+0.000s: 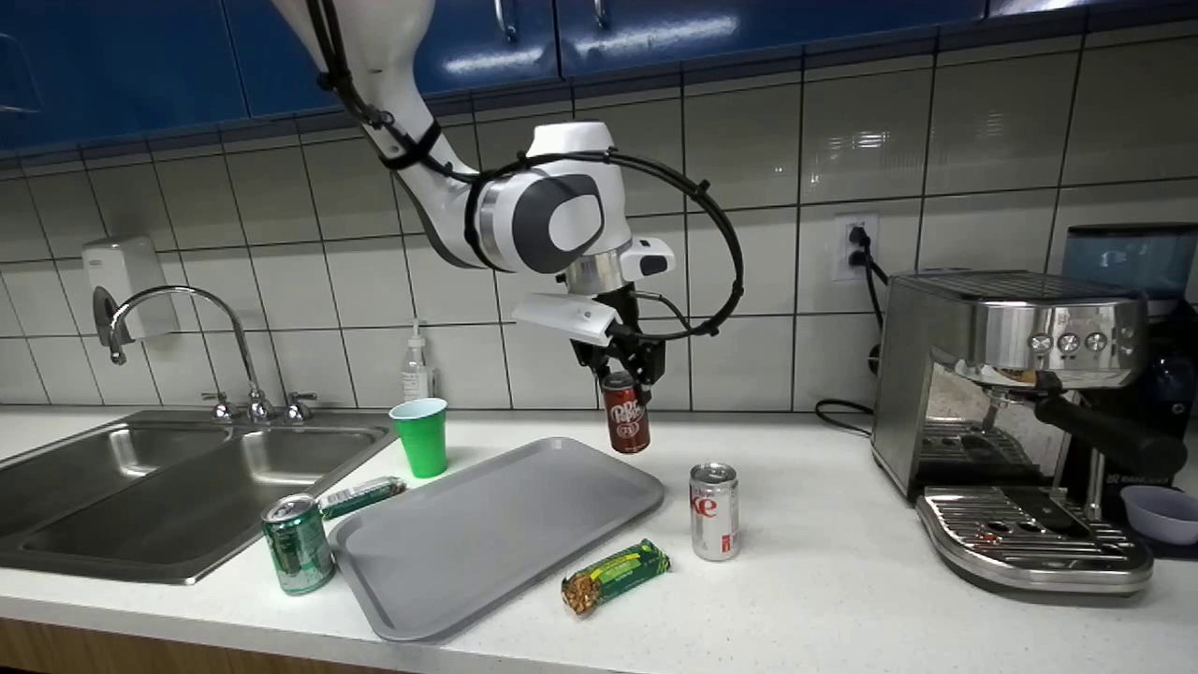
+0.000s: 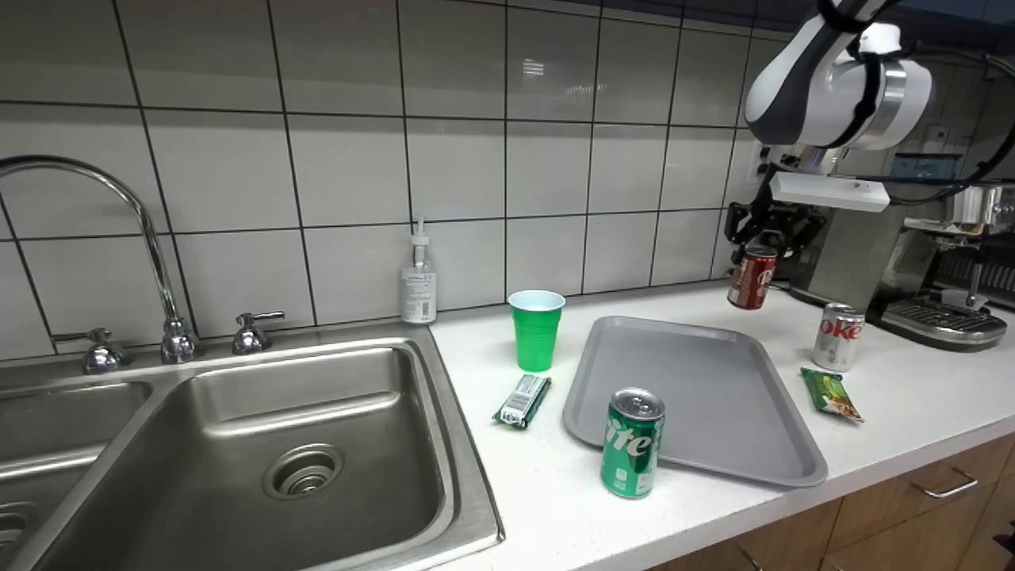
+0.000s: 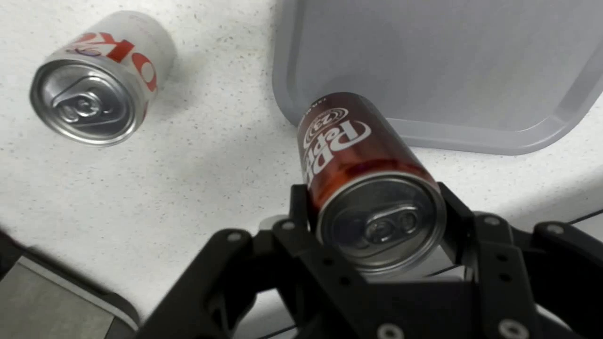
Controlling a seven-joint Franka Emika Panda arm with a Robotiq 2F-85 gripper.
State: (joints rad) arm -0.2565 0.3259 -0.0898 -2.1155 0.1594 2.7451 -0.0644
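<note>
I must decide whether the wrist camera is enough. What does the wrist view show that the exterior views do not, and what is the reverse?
Wrist view only: the pull tab on the Dr Pepper can.
Exterior views only: sink, faucet, green cup, green soda can, the packet near that cup and the packet near the Coke can.
Shared: the gripper closed on the Dr Pepper can, the Coke can, gray tray and white counter.

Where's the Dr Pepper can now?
In the wrist view, the Dr Pepper can is held in the gripper, right of center, hiding a corner of the gray tray; the silver Coke can is to its left.
</note>
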